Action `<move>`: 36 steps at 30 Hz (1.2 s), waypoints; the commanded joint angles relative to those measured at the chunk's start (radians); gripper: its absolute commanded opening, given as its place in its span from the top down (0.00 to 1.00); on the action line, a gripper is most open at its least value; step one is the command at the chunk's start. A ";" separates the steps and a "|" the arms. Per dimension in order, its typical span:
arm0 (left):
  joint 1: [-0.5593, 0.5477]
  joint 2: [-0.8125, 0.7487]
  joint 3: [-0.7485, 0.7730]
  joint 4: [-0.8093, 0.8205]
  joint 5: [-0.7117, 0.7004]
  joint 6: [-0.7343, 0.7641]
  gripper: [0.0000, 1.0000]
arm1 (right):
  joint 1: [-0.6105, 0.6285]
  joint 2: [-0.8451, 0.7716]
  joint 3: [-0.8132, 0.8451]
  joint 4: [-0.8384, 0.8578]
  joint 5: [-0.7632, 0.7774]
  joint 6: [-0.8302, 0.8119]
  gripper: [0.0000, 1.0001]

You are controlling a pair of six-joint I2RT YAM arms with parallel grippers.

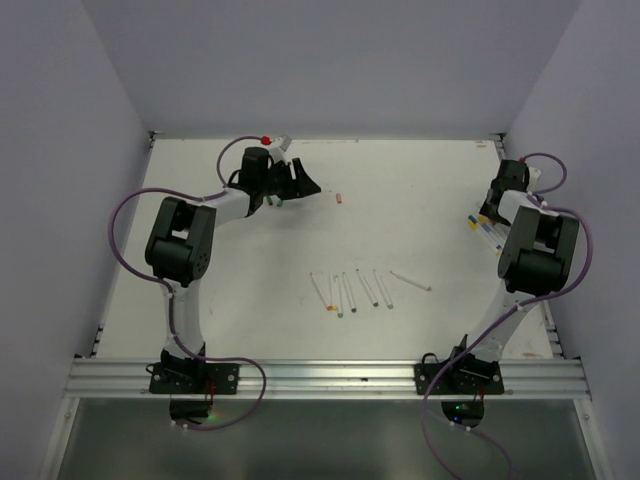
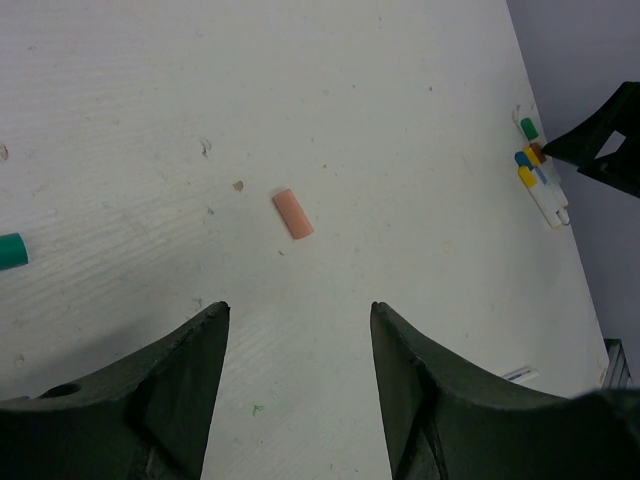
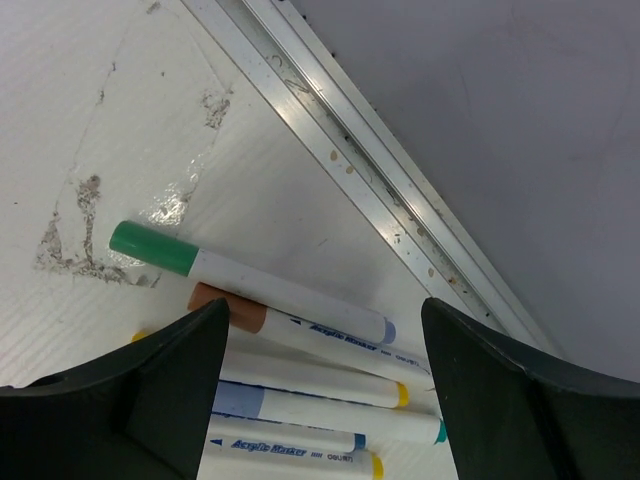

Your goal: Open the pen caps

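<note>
Several capped white pens (image 3: pixel 300 345) lie side by side under my right gripper (image 3: pixel 325 305), which hangs open above them, holding nothing. Their pen caps include a green one (image 3: pixel 152 247), a brown-orange one (image 3: pixel 228 308) and a pale blue one (image 3: pixel 240 400). In the top view this pile (image 1: pixel 486 230) sits at the table's right edge by the right gripper (image 1: pixel 490 208). My left gripper (image 2: pixel 298 310) is open and empty above the table's far left part. A loose orange cap (image 2: pixel 293 213) lies ahead of it and a loose green cap (image 2: pixel 10 250) to its left.
A row of several uncapped white pens (image 1: pixel 352 290) lies mid-table. An aluminium rail (image 3: pixel 380 170) and the grey wall run close behind the right gripper's pile. A small red part (image 1: pixel 266 139) sits on top of the left gripper. Purple cables loop beside both arms.
</note>
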 commanded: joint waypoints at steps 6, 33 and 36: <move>-0.002 -0.008 0.007 0.056 0.028 -0.004 0.38 | -0.033 -0.055 0.005 0.043 -0.048 0.069 0.18; -0.002 0.006 -0.001 0.079 0.040 -0.012 0.38 | -0.125 -0.146 -0.081 0.181 -0.247 0.147 0.22; -0.002 0.010 -0.001 0.082 0.043 -0.013 0.38 | -0.134 -0.139 -0.060 0.163 -0.186 0.162 0.20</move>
